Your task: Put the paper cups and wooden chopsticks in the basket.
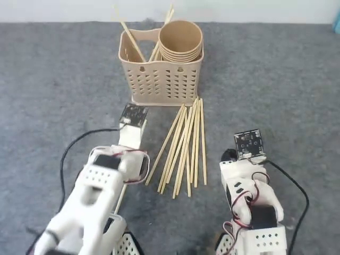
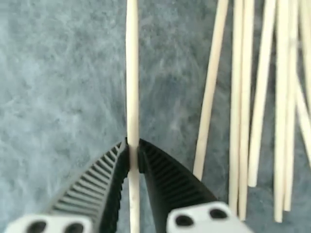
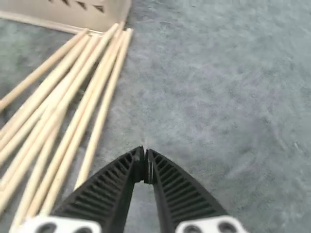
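From above, you see the basket (image 1: 159, 82) standing at the far side of the grey worktop (image 1: 276, 79). A nested stack of cups (image 1: 180, 40) sits upright in its right-hand compartment, and a few chopsticks (image 1: 133, 42) lean out of the left one. The loose chopsticks (image 1: 186, 149) lie fanned on the worktop in front of the basket, their far ends touching or just beside its base. Your left arm (image 1: 101, 186) is near the left edge of that fan, and your right arm (image 1: 249, 196) is to the right of it, apart from the sticks. On the left wrist camera, your left tool (image 2: 133, 148) is clamped on a single chopstick (image 2: 131, 73), which runs straight out between the ribbed jaws. The loose chopsticks lie near it, off to one side on the worktop. On the right wrist camera, your right tool (image 3: 145, 156) has its jaws pressed together with nothing between them, over bare worktop. The loose chopsticks lie just beside it, running away toward the basket's corner.
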You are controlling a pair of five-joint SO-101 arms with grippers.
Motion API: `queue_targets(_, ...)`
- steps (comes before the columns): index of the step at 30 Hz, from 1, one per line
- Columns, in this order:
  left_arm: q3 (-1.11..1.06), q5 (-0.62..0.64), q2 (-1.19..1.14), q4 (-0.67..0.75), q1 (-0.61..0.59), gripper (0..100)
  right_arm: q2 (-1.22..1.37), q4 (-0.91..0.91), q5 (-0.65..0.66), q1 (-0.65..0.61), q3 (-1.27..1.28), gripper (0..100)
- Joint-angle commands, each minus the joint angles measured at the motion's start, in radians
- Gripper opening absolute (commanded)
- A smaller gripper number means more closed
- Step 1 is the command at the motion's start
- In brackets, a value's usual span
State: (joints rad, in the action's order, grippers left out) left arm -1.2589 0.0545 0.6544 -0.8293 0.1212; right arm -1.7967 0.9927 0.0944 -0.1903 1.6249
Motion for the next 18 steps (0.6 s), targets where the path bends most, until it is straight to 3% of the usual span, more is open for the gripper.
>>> queue_targets(1, -0.064, -0.003, 0.210, 0.037, -0.002, 1, 0.022, 0.005, 0.017, -0.050, -0.114, 2.0)
queue_targets(10, -0.217, 0.008, 0.500, 0.222, -0.107, 1, 0.572, -0.002, 0.008, -0.134, -0.430, 2.0)
queue_targets(14, -0.291, 0.057, 0.603, 0.287, -0.112, 1, 0.866, -0.025, -0.063, -0.196, -0.608, 2.5)
queue_targets(18, -0.351, 0.098, 0.718, 0.299, -0.112, 1, 1.145, -0.028, -0.135, -0.249, -0.776, 11.2)
